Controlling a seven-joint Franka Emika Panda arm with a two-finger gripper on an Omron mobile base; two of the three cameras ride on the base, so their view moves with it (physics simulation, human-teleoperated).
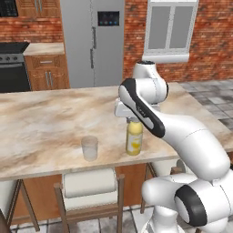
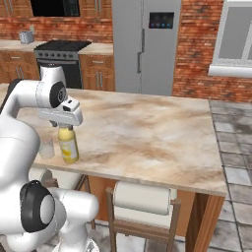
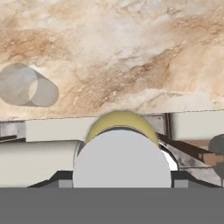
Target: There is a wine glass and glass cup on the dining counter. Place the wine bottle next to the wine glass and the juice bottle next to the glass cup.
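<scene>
The juice bottle (image 1: 134, 140), yellow with a grey cap, is upright near the front edge of the dining counter (image 1: 45, 118). My gripper (image 1: 133, 120) comes down from above and is shut on its cap. In the hand view the grey cap (image 3: 121, 159) sits between the two fingertips. Whether the bottle's base touches the counter I cannot tell. The glass cup (image 1: 89, 148) stands a short way left of the bottle, apart from it; it also shows in the right base view (image 2: 47, 147) and hand view (image 3: 28, 85). The wine glass and wine bottle are out of view.
Padded stools (image 1: 88, 183) (image 2: 142, 198) are tucked under the counter's near edge. Beyond the counter stand a steel fridge (image 1: 93, 41), a stove (image 2: 59, 54) and wooden cabinets. The counter (image 2: 147, 128) stretches wide to the right of the bottle.
</scene>
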